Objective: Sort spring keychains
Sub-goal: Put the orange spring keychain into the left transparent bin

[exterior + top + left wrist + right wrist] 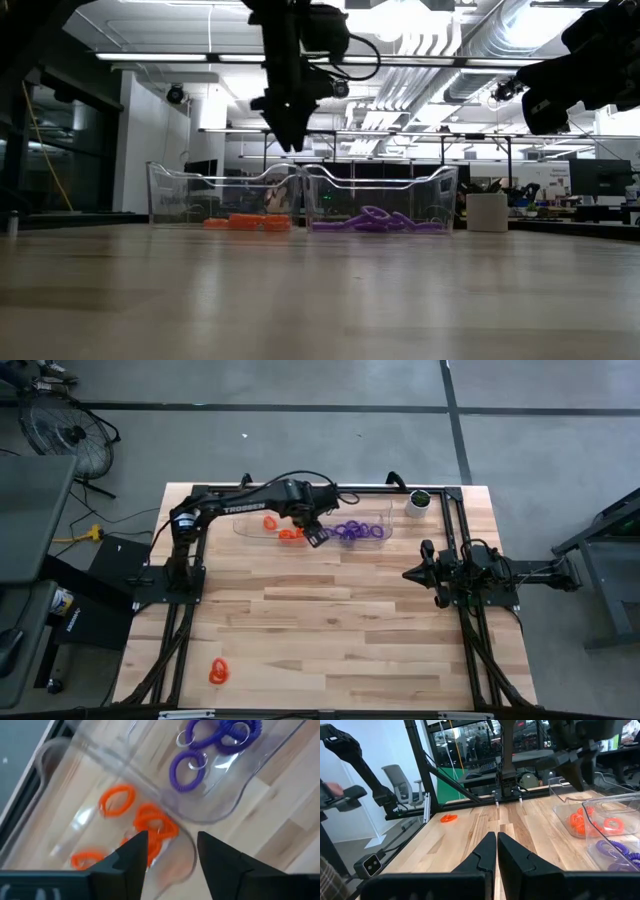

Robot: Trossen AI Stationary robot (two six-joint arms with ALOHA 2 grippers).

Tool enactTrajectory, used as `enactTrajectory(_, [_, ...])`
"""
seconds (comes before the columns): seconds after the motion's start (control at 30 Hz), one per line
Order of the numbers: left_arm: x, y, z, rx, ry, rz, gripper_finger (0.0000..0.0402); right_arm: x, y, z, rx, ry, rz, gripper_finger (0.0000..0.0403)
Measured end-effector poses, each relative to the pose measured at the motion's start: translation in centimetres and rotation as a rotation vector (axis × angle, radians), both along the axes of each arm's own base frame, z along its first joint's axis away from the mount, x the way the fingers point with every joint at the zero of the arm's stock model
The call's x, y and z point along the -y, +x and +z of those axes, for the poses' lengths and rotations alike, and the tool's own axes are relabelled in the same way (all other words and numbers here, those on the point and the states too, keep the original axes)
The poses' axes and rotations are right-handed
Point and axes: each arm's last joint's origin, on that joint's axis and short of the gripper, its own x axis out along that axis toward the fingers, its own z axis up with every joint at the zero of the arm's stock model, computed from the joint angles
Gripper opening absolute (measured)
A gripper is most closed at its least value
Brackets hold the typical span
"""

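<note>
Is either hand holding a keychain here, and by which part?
Nothing is held. The left hand hangs open above the orange keychains in the clear bin; the right hand is shut, empty.

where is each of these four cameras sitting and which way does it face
High: overhead, straight down on table; both arms show.
Low: table height, level across to the clear bins; left tool hangs above.
Left wrist: on left arm, down into bins; its open fingers frame orange keychains.
Right wrist: on right arm, across table; shut tool shows.
Shared: stray orange keychain in high and right wrist.
</note>
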Motion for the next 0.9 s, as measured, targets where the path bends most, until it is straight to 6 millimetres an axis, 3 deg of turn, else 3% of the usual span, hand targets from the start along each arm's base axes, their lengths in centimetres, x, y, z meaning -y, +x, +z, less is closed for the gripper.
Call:
enactTrajectory(0.23, [0.6, -1.8, 1.5, -0.023, -0.040, 0.122, 0.0104, 0.0, 0.0, 0.0, 0.000, 0.000, 0.000, 0.0012])
enactTrajectory(0.53, [2.0, -2.9, 1.6, -0.086, -0.118, 0.297, 0.0029, 0.0, 0.0, 0.0, 0.000, 0.000, 0.000, 0.0012])
enactTrajectory(0.7, [3.6, -3.0, 1.7, -0.110, -0.123, 0.355, 0.0003, 0.0, 0.0, 0.0, 0.000, 0.000, 0.000, 0.0012])
enactTrajectory(0.9, [6.7, -3.3, 2.1, -0.145, -0.082, 0.376, 0.0002, 0.0, 0.0, 0.0, 0.000, 0.000, 0.000, 0.0012])
